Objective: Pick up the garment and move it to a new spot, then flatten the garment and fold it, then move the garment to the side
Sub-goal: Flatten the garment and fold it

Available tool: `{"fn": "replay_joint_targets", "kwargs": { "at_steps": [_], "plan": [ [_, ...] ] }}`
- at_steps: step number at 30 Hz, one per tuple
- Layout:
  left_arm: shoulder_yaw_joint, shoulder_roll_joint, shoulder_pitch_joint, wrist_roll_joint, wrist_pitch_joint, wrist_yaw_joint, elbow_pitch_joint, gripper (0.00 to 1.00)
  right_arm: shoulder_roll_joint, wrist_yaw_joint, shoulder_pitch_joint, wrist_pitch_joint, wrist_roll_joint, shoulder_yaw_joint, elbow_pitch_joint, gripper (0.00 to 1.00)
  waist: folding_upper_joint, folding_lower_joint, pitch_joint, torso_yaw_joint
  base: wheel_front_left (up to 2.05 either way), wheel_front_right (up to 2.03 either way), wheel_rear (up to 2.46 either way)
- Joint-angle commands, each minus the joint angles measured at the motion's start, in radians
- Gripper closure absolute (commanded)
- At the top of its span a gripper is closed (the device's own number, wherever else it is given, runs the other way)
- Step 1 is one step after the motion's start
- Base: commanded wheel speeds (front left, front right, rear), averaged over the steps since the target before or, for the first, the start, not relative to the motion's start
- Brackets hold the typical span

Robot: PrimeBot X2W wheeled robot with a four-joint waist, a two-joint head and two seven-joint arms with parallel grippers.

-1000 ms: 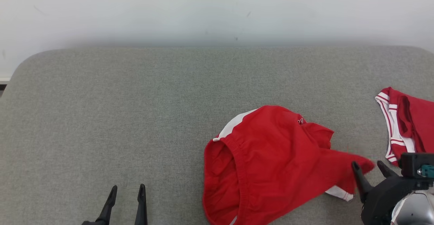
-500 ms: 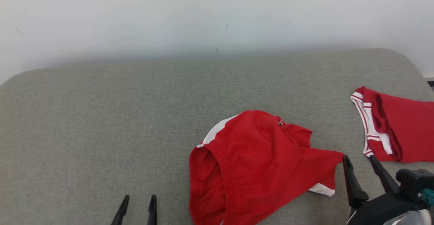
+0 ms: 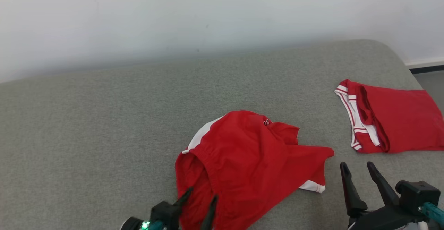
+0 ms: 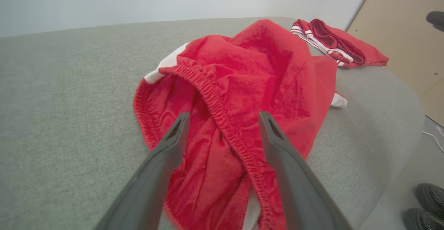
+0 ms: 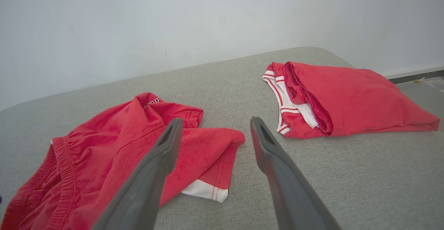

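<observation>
Black fingers of the right gripper (image 3: 357,166) stand spread as wide as they go, with nothing between them; a second ago they were already open around a leg hem of the red shorts (image 3: 249,157), and now that hem lies loose just beside their tips, so the cloth has been let go. The left gripper (image 3: 202,193) is likewise fully open and holds nothing; it was well off to the left of the shorts and has come in over the waistband (image 4: 222,119), whose elastic runs between its two fingers in the left wrist view; whether the tips touch the cloth I cannot tell. The head camera has turned meanwhile, so the drift of everything across that view is not the clothes moving.

I judge the carry to a new spot finished and the flattening about to start; the shorts lie crumpled near the front middle of the grey cushion (image 3: 104,119), waist gaping, one leg lapped over, a white hem (image 3: 312,186) poking out beneath; the left gripper looks placed to take the waistband.

Counted: two grippers, both empty; two red garments, the crumpled shorts and one folded piece (image 3: 392,124) with white stripes, well apart to the right; one cushion; one pale wall (image 3: 208,11) behind.
</observation>
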Motion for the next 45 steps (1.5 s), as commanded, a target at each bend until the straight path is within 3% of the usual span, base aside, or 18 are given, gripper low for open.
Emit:
{"fn": "replay_joint_targets", "kwargs": {
  "at_steps": [1,6,9,21,29,35,36,37,38,45],
  "plan": [
    [-0.006,-0.007,-0.019,0.01,0.011,-0.006,0.013,0.0,0.004,-0.002,-0.005,-0.005,-0.002,0.003,0.002,0.0,0.0,0.0,0.009,-0.013,0.0,0.0,0.0],
    [-0.035,-0.038,-0.093,-0.012,0.113,-0.029,0.106,0.0,0.004,-0.002,-0.009,-0.019,0.011,0.03,0.021,0.0,0.0,0.0,0.02,-0.05,0.0,0.0,0.0],
    [-0.027,-0.052,-0.129,-0.026,0.152,-0.013,0.153,0.0,0.004,-0.002,-0.014,-0.026,0.019,0.04,0.031,0.0,0.0,0.0,0.027,-0.072,0.0,0.0,0.0],
    [-0.003,-0.071,-0.232,-0.047,0.181,0.011,0.249,0.0,0.004,-0.002,-0.019,-0.045,0.038,0.052,0.053,0.0,0.0,0.0,0.046,-0.106,0.0,0.0,0.0],
    [0.039,-0.066,-0.237,-0.062,0.178,0.087,0.287,0.0,0.004,-0.002,-0.024,-0.055,0.037,0.049,0.061,0.0,0.0,0.0,0.057,-0.114,0.0,0.0,0.0],
    [0.019,-0.055,-0.239,-0.06,0.172,0.047,0.262,0.0,0.004,-0.002,-0.028,-0.058,0.03,0.054,0.054,0.0,0.0,0.0,0.067,-0.112,0.0,0.0,0.0],
    [0.018,-0.058,-0.246,-0.064,0.17,0.044,0.266,0.13,0.004,-0.002,-0.03,-0.061,0.032,0.057,0.056,0.0,0.0,0.0,0.068,-0.112,0.0,0.0,0.0],
    [0.016,-0.058,-0.254,-0.063,0.168,0.04,0.271,0.82,0.004,-0.002,-0.032,-0.064,0.032,0.062,0.058,0.0,0.0,0.0,0.069,-0.113,0.0,0.0,0.0],
    [0.015,-0.059,-0.26,-0.063,0.165,0.04,0.276,1.0,0.004,-0.002,-0.035,-0.065,0.032,0.067,0.058,0.0,0.0,0.0,0.07,-0.114,0.0,0.0,0.0],
    [0.057,-0.055,-0.272,-0.084,0.127,0.068,0.277,1.0,0.004,-0.002,-0.033,-0.07,0.009,0.094,0.043,0.0,0.0,0.0,0.069,-0.111,0.0,0.0,0.0]
  ]
}}
